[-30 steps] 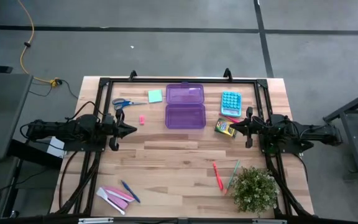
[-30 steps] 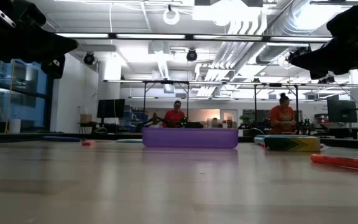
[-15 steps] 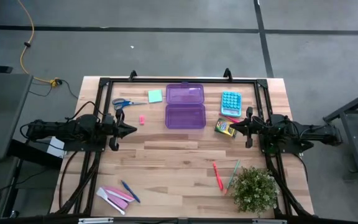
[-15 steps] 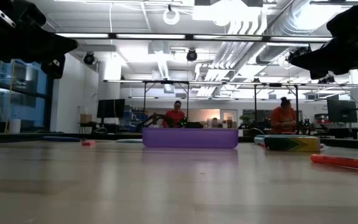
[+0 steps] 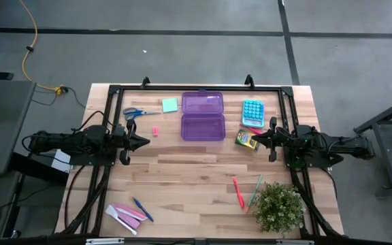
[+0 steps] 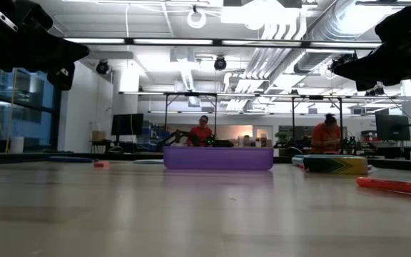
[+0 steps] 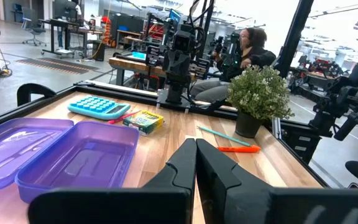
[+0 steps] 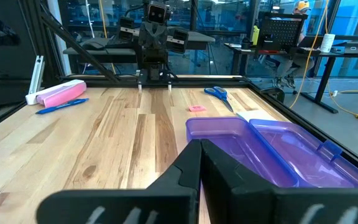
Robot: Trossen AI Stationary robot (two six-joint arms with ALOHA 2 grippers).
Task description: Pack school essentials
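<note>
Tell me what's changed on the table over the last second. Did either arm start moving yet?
Nothing visibly changed. The left gripper and right gripper are shut and empty on either side of the open purple pencil case, and the scissors, crayon box and pens lie where they were.

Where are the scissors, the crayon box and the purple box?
scissors (image 5: 133,113), high view, on the blue handles.
crayon box (image 5: 246,139), high view, middle of its yellow top.
purple box (image 5: 203,127), high view, floor of the open bottom half.
</note>
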